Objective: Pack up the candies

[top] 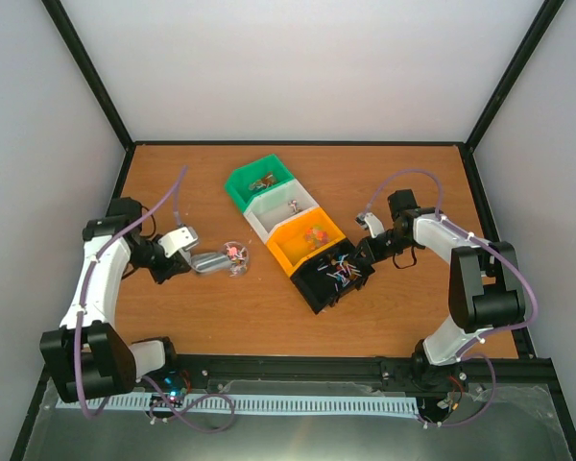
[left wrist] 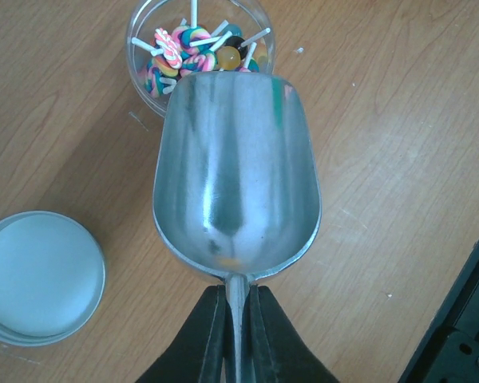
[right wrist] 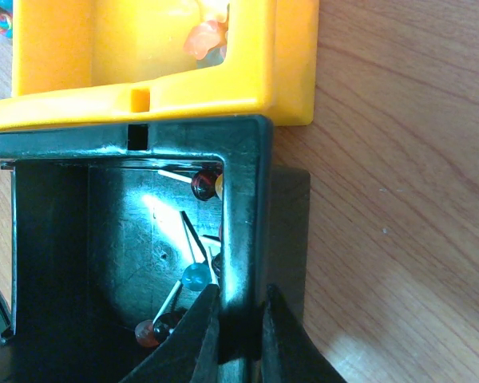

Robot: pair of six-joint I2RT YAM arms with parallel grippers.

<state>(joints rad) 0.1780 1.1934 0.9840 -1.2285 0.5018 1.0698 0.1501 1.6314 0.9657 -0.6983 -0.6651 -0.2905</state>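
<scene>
1. The left jaws are clenched tight on the thin handle of a metal scoop (left wrist: 235, 183). The handle is pinched right between the two fingers, and the bowl points away from the wrist.
2. The scoop's bowl looks pretty much empty. Its front lip is held at the edge of a small clear round jar (left wrist: 198, 40). Whether they actually touch can't be told.
3. A bunch of the candies (left wrist: 188, 48) is piled inside that jar, swirly mixed colours with white sticks poking out.
4. A round frosted lid (left wrist: 40, 275) is lying flat on the desk (left wrist: 399, 120), left of the scoop in the left wrist view and apart from the jar.
5. The right jaws are clamped on a side wall of the black bin (right wrist: 241, 199), one finger inside and one outside.
6. More candies (right wrist: 196, 276) are seen in the black bin, a blue one and a few red ones close to the gripped wall.
7. The orange bin (right wrist: 287, 64) is butted against the black one, with some orange-pink sweets inside.
8. The white bin (top: 257, 221) and green bin (top: 235, 189) are lined up beyond it in a diagonal row.
</scene>
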